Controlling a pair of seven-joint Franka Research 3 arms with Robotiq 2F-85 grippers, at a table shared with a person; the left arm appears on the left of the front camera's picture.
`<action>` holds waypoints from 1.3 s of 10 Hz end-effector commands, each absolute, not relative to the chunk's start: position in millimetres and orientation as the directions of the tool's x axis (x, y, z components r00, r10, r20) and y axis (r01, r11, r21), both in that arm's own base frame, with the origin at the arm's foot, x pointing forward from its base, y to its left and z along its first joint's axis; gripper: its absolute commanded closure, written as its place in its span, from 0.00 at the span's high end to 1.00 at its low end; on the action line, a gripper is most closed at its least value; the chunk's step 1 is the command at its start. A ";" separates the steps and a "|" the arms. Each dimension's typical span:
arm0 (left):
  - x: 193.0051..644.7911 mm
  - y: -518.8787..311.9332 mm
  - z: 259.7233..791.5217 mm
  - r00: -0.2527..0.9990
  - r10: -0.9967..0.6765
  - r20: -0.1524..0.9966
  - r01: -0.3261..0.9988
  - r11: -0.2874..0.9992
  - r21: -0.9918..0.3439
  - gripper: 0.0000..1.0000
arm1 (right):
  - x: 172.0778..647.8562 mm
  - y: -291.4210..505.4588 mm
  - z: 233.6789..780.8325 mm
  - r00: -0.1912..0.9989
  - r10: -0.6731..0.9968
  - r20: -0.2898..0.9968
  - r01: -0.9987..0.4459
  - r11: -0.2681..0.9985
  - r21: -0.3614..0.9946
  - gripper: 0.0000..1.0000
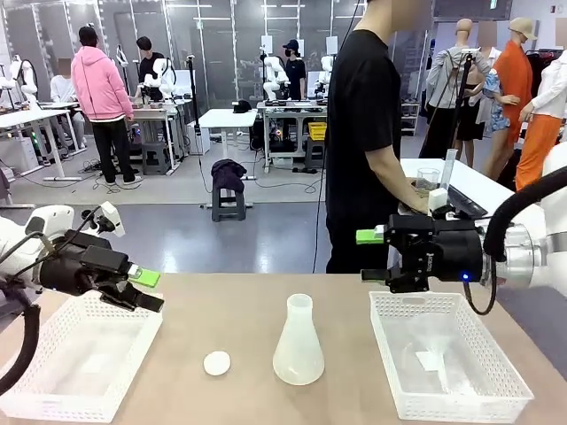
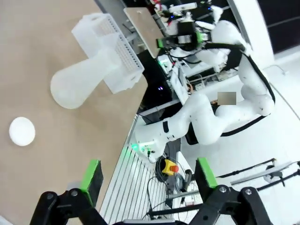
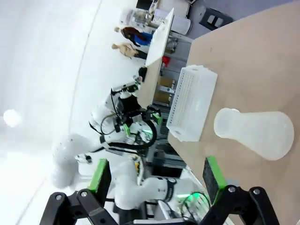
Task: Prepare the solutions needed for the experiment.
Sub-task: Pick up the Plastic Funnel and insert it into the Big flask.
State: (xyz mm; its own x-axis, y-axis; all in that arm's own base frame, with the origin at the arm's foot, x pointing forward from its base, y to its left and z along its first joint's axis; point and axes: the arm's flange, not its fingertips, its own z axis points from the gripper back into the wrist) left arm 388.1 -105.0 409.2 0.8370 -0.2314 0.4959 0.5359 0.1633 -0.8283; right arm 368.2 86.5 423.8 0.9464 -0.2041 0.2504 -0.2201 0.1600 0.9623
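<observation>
flask [image 1: 299,345] stands upright mid table, mouth open, its little white cap [image 1: 217,363] lying at about its 8 o'clock, apart from it. any solution inside is hard to make out through the frosted wall. one white basket [image 1: 80,363] sits at the flask's 9 o'clock, another [image 1: 443,328] at 3. left end effector [image 1: 149,290] hovers over the far corner of the left basket, jaws spread, nothing in them. right end effector [image 1: 372,257] hangs at the flask's 2 o'clock, also spread and empty. my worry: squeezing that sloped body could pop it upward or tip it, and uncapped it'd spill. neck looks the safer hold.
</observation>
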 end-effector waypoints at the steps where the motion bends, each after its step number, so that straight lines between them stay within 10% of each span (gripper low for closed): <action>1: 401.5 -98.4 409.6 0.806 -0.180 0.564 0.584 0.085 -0.807 1.00 | 361.9 78.0 420.0 0.946 -0.256 0.200 -0.164 0.155 0.974 1.00; 13: 403.3 -99.3 400.4 0.860 -0.075 0.505 0.508 0.039 -0.860 1.00 | 374.8 66.3 412.3 0.943 -0.262 0.204 -0.170 0.146 0.975 1.00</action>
